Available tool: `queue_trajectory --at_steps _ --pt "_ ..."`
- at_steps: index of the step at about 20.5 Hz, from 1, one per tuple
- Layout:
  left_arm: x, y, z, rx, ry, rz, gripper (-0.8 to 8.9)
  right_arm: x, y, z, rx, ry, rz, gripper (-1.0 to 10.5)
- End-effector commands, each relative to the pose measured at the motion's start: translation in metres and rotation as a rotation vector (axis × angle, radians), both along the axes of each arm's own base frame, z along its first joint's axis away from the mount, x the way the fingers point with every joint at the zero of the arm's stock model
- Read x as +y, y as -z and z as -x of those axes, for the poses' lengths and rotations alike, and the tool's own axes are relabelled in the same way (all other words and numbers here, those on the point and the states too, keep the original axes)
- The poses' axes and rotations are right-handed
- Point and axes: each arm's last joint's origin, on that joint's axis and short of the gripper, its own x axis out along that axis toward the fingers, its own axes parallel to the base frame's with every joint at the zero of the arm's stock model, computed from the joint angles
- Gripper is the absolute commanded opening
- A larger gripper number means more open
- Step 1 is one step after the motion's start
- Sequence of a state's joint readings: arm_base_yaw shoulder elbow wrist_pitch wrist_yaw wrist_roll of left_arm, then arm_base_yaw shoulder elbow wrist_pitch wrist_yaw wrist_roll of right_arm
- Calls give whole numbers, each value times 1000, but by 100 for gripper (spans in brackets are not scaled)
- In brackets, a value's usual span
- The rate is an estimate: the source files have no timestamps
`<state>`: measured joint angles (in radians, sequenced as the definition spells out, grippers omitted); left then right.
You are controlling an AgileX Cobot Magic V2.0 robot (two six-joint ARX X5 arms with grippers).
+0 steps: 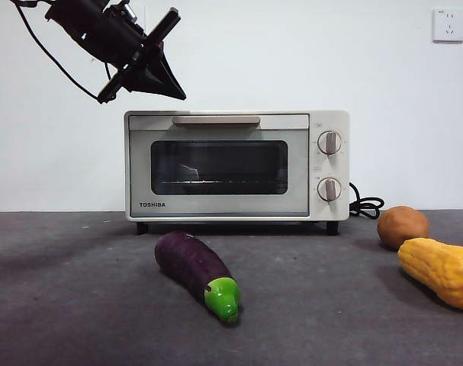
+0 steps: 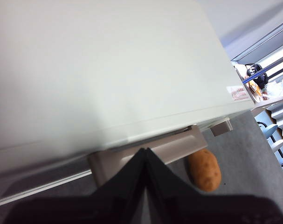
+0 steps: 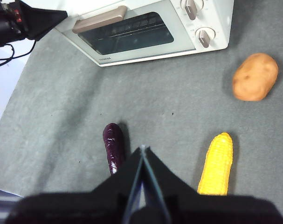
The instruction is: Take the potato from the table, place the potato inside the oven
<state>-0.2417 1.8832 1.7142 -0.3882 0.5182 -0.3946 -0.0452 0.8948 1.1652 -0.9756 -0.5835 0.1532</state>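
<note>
The potato (image 1: 403,226), a smooth brown-orange lump, lies on the dark grey table (image 1: 63,305) to the right of the oven (image 1: 216,164), also seen as the potato (image 3: 255,77) and the potato (image 2: 204,169). The cream Toshiba oven stands with its glass door closed, the beige handle (image 2: 146,154) along the door's top. My left gripper (image 1: 178,93) hangs shut and empty above the oven's top left corner, its tip (image 2: 145,150) over the handle. My right gripper (image 3: 142,149) is shut and empty, high above the table's front, well away from the potato.
A purple eggplant (image 1: 197,271) with a green tip lies in front of the oven. A bumpy yellow vegetable (image 1: 441,271) lies at the right, just in front of the potato. The oven's black cord (image 1: 364,206) coils behind its right side.
</note>
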Motion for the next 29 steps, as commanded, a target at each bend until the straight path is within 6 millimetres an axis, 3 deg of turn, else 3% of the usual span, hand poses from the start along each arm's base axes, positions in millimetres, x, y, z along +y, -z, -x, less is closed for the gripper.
queue_trajectory --at_steps 1,17,23,29 --pt "-2 5 -4 7 4 6 -6 0 -2 0 -6 -1 -4 1" --pt "-11 9 -1 -15 2 -81 -6 0 1 2 26 -1 -6 1" --pt "-20 33 -9 44 18 -97 -6 0 3 4 60 -3 -5 1" --pt "-19 41 -5 102 41 -136 -6 0 4 5 70 -4 -4 1"
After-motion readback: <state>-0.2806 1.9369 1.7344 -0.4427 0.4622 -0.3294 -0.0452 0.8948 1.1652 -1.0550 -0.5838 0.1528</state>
